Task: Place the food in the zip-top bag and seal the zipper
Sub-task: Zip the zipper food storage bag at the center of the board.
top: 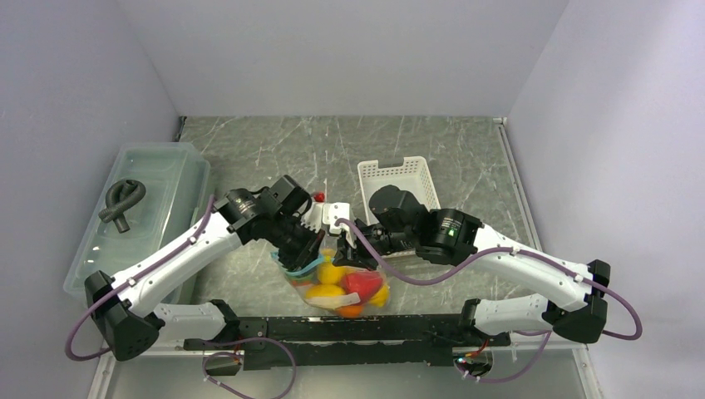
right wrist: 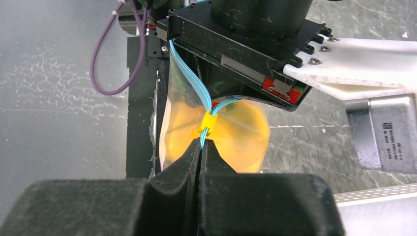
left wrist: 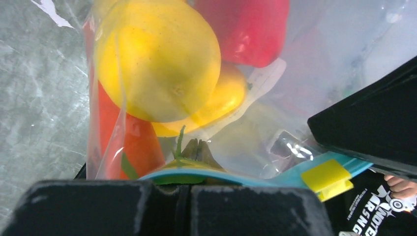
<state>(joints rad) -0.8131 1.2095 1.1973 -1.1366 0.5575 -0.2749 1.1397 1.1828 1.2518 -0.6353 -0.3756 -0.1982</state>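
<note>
1. While the clear floppy plastic bag (top: 337, 283) sits just on the near side of the white basket with holes (top: 424, 179), both grippers pinch its top.
2. The left gripper (top: 309, 248) is clamped on the teal-blue zipper strip (right wrist: 189, 73).
3. The right gripper (right wrist: 200, 147) squeezes that strip too, right under a small yellow slider tab (right wrist: 208, 121).
4. Only the left wrist view shows the food close up inside the bag: a round yellow fruit (left wrist: 157, 59), a red pepper (left wrist: 246, 29) and an orange carrot (left wrist: 140, 142).
5. Only the right wrist view shows the strip splitting into two lines above the tab.

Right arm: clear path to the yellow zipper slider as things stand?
Probably yes. The right pincer is shut on the zipper right beside the yellow slider, with nothing between them.
</note>
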